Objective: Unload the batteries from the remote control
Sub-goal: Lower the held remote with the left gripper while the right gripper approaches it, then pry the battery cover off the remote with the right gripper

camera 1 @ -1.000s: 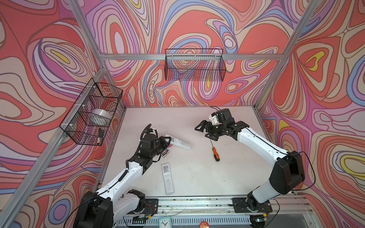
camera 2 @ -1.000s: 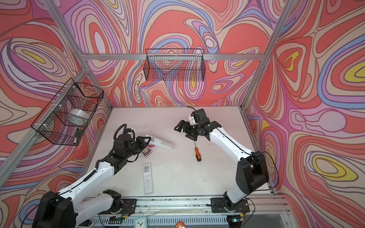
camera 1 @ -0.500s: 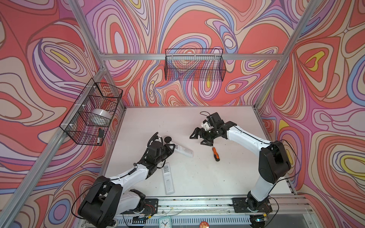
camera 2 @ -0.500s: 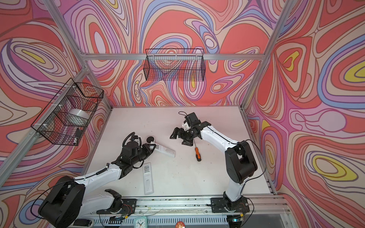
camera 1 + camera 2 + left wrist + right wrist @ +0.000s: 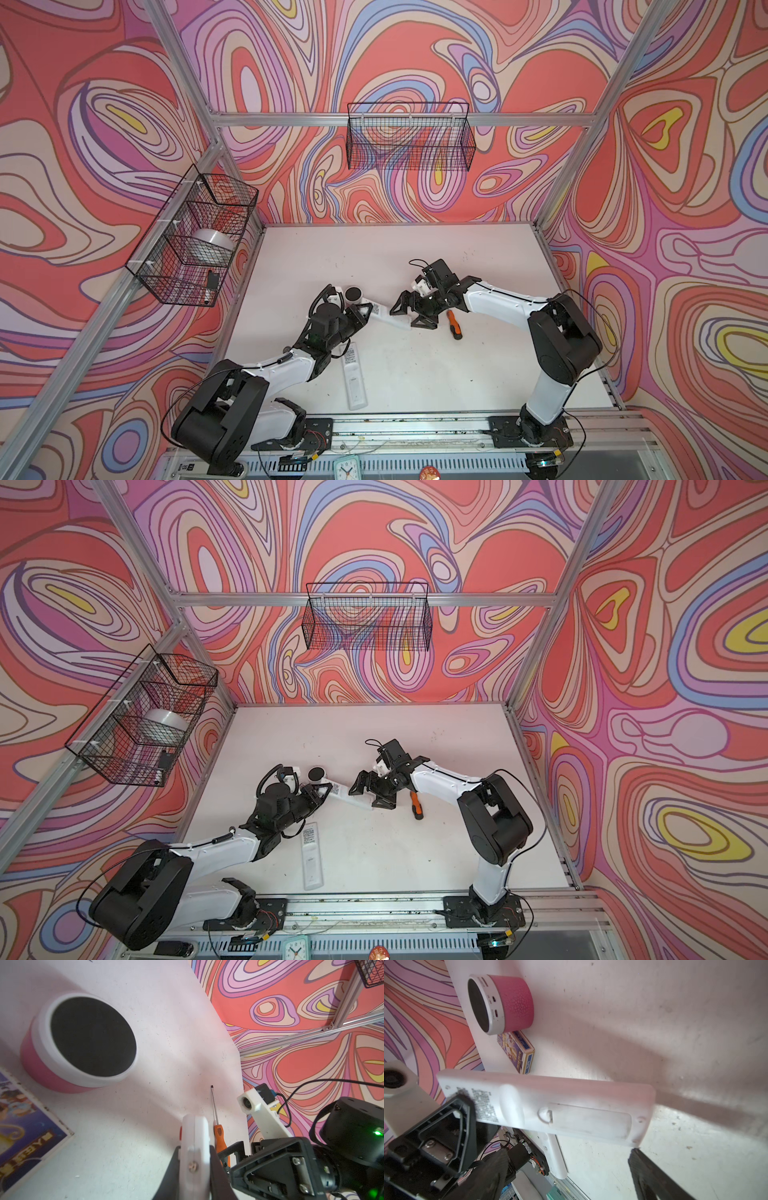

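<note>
Cover removal on the lifted remote control, with no battery out yet.

Over the white table (image 5: 415, 257), my left gripper (image 5: 362, 311) is clamped on the label end of the white remote control (image 5: 542, 1105) and holds it clear of the surface, back face turned to my right wrist camera. My right gripper (image 5: 411, 314) has its jaws wide apart, one on each side of the remote's free end, and as far as I can tell it touches nothing. A second remote (image 5: 355, 376) lies flat nearer the front rail, and the orange-and-black screwdriver (image 5: 454, 325) lies just beside my right gripper. The battery cover (image 5: 589, 1120) is shut, so the batteries are out of sight, presumably under it. Next, I judge, my right fingers must press the small latch tab (image 5: 545, 1115) and slide the cover off while my left grip resists the push.
</note>
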